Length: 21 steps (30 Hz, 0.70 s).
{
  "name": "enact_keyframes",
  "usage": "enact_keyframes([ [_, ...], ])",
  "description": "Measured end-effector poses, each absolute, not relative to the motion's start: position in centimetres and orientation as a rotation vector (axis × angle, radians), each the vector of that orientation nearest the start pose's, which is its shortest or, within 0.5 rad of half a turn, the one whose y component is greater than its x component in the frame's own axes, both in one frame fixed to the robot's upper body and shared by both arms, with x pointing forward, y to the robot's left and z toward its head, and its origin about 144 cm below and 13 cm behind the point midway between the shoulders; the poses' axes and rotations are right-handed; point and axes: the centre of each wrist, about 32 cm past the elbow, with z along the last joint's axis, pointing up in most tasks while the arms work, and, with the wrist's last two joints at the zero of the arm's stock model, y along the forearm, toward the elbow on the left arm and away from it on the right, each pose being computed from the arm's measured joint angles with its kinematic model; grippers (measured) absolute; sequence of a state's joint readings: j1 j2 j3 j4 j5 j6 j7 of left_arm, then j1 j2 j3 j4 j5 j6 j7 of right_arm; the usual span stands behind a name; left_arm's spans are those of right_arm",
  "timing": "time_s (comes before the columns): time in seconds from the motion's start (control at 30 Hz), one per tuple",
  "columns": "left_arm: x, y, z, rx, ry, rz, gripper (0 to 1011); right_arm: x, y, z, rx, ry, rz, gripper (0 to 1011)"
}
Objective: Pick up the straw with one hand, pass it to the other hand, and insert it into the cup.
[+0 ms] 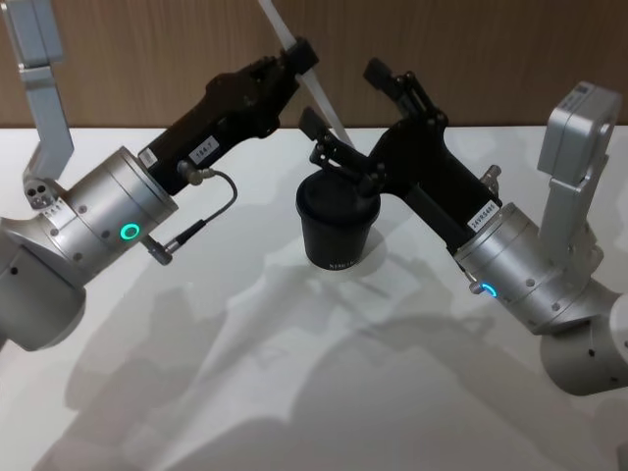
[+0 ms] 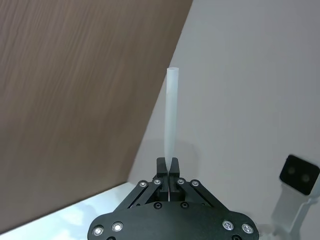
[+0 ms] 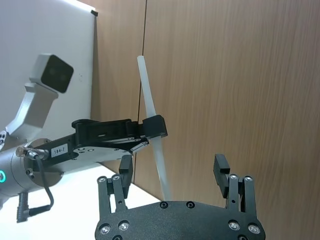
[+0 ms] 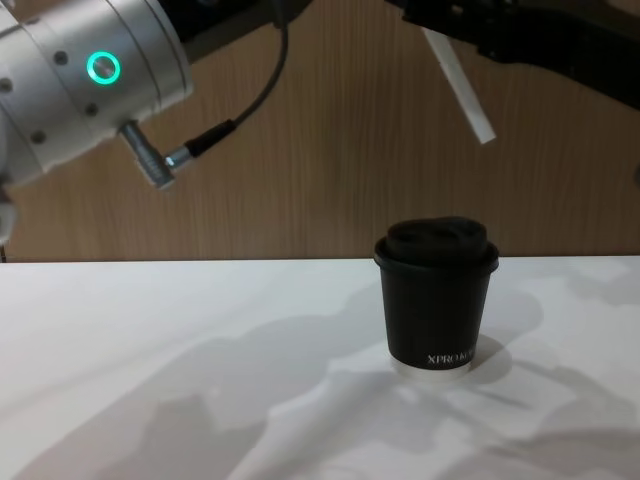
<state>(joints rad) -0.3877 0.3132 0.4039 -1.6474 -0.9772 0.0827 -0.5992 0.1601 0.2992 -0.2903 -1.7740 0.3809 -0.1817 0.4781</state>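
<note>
Left tool, seen from the head view, is pinched tight on the white straw, which slants down from the top edge toward the black cup standing on the white bench. The right tool is spread wide just above the cup, one finger on each side of the straw. The left arm carries a white label reading roughly "184-7". The right arm has a label whose digits I cannot read, and the pale lettering low on the cup is too small to make out there. From the left wrist view, the left tool has its fingers narrowed onto the straw, gripping it partway along while one end stands out straight from between the fingertips. From the right wrist view, the right tool is opened wide and the straw passes between its fingers without touching either. The left tool is clamped on the straw partway along it, and the label on that arm reads "184-7". From the chest view, the cup sits upright on the bench with its domed lid on and white "XPRO" lettering near its pale bottom rim. The tilted lower end of the straw hangs in the air well above the lid.
</note>
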Motion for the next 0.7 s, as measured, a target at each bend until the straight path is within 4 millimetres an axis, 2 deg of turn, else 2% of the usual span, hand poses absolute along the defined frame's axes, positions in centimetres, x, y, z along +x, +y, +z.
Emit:
enact_keyframes([
  [0.07, 52.3, 19.2, 127.9, -0.52, 0.131, 0.441, 16, 47.7, -20.8, 124.4, 0.328, -0.315, -0.733, 1001],
  [0.7, 51.2, 21.8, 130.5, -0.317, -0.157, 0.56, 14, 47.7, -20.8, 124.4, 0.328, -0.315, -0.733, 1001],
])
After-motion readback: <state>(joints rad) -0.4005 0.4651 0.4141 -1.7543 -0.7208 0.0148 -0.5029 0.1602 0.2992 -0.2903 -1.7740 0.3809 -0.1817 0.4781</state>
